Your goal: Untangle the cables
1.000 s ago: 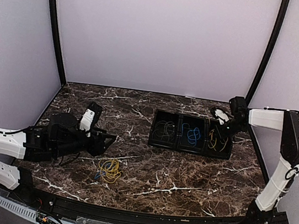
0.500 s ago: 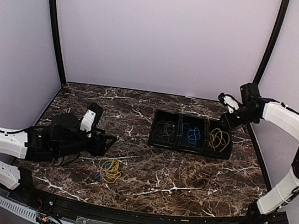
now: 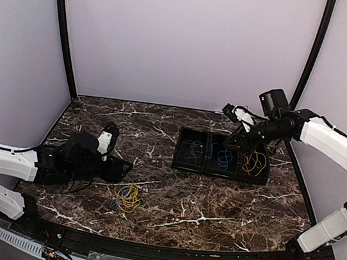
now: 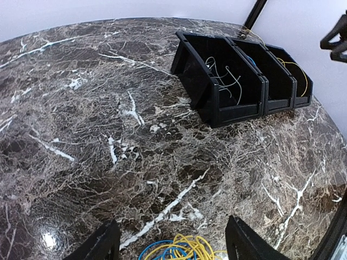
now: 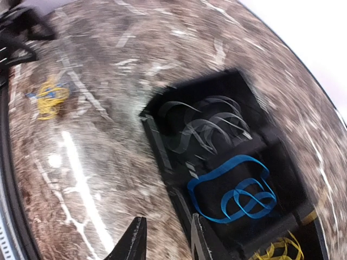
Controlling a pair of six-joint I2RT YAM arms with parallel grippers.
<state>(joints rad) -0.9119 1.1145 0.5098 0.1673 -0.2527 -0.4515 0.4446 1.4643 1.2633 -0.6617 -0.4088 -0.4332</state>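
A tangle of yellow and blue cables (image 3: pixel 126 196) lies on the marble table in front of the left arm. It shows at the bottom of the left wrist view (image 4: pixel 181 248) and far off in the right wrist view (image 5: pixel 50 97). My left gripper (image 3: pixel 123 165) hovers just behind it, open wide and empty (image 4: pixel 172 222). A black three-part bin (image 3: pixel 203 172) holds a pale grey cable (image 3: pixel 190 150), a blue cable (image 3: pixel 223 156) and a yellow cable (image 3: pixel 254 162), one in each part. My right gripper (image 3: pixel 233 110) hangs above the bin, jaws apart and empty (image 5: pixel 168 219).
The bin (image 4: pixel 238 111) stands at the back right of the table, near the right wall. A black frame post (image 3: pixel 309 58) rises behind it. The table's curved front edge runs just in front of the loose tangle.
My right gripper rose out of the bin's right part, left the yellow cable there, opened, and swung left over the bin. My left gripper opened wider and sank slightly.
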